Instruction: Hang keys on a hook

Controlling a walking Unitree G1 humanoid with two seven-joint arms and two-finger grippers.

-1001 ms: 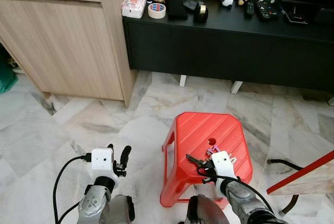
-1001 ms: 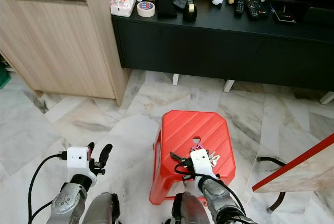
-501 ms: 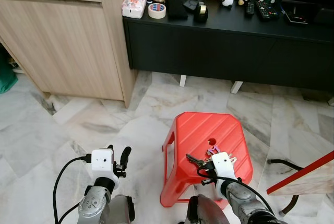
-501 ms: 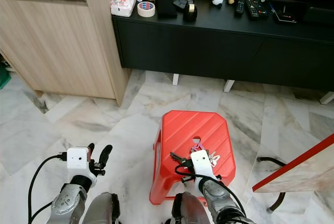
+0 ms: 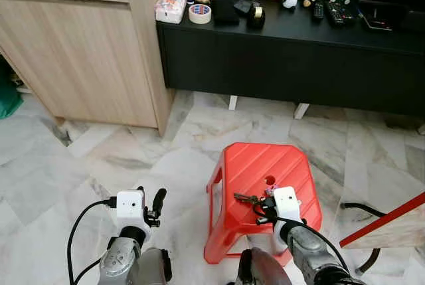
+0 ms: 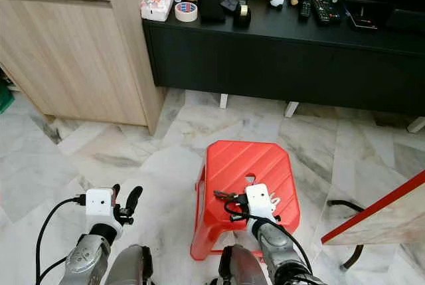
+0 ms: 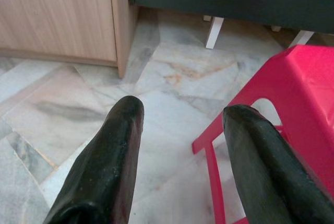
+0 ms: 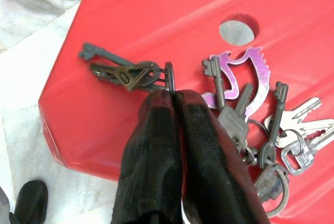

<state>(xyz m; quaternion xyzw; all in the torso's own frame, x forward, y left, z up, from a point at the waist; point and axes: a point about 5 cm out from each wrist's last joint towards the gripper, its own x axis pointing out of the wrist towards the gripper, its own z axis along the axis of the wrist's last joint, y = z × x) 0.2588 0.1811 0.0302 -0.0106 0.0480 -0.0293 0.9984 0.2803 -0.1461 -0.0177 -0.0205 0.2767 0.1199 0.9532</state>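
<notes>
A bunch of keys lies on the top of a red plastic stool: several silver keys, a purple tag and some dark keys on a ring. My right gripper is low over the stool and shut on the dark key ring, with the dark keys sticking out to its left. My left gripper is open and holds nothing. It hangs over the marble floor to the left of the stool.
A black low console behind the stool carries toys, a tape roll, a tissue box and remotes. A wooden cabinet stands at the left. A red-edged wooden board and curved black metal legs are at the right.
My right wrist has shifted slightly forward over the stool, and the dark keys have swung to point more to the left. The left arm has not moved.
</notes>
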